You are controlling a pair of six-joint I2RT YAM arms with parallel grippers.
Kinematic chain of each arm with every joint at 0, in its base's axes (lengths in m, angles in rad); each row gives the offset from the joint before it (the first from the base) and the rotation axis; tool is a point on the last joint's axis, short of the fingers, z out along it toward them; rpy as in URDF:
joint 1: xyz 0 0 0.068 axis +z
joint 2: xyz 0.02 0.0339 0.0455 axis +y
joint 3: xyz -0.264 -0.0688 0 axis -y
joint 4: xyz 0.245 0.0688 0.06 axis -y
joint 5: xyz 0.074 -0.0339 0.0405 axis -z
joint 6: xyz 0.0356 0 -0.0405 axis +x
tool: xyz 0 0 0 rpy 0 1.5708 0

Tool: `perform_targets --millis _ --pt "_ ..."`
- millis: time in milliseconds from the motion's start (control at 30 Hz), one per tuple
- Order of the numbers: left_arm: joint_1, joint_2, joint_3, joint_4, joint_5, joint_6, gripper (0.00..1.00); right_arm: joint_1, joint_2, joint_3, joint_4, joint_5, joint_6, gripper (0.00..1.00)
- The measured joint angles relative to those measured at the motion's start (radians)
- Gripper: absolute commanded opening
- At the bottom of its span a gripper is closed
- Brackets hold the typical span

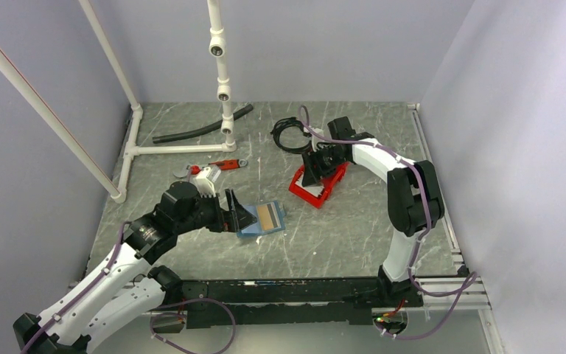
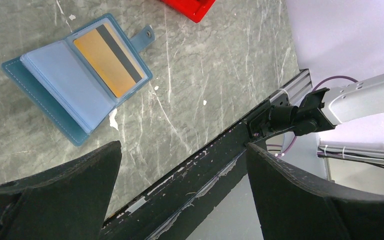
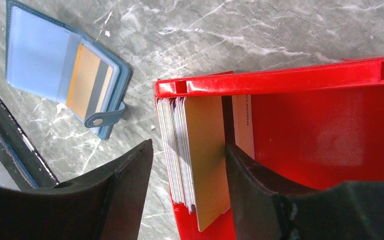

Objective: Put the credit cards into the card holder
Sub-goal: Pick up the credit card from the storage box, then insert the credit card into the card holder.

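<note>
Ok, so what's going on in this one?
The right gripper is at the red bin, jaws open either side of a stack of cards standing on edge at its end; none is lifted yet. The blue card holder lies open on the table with one tan-orange card already in a pocket. The left gripper hovers open near it, empty.

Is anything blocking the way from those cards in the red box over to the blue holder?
Only the wall of the red bin, beside the cards; bare table lies beyond it up to the card holder. The left gripper sits at the holder's other side.
</note>
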Motion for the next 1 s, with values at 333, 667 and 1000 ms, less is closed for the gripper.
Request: perform_targets --millis 333,667,1000 --pt "0.000 0.013 0.000 0.000 0.000 0.000 0.99 -0.007 -0.009 0.000 -0.004 -0.016 -0.003 0.28" --pt "0.002 0.013 -0.039 -0.002 -0.045 -0.026 0.99 -0.002 -0.073 -0.026 0.032 0.081 0.029 0.00" --pt "0.072 0.133 -0.155 0.032 -0.072 -0.103 0.99 0.219 -0.269 -0.016 0.080 0.484 0.245 0.00"
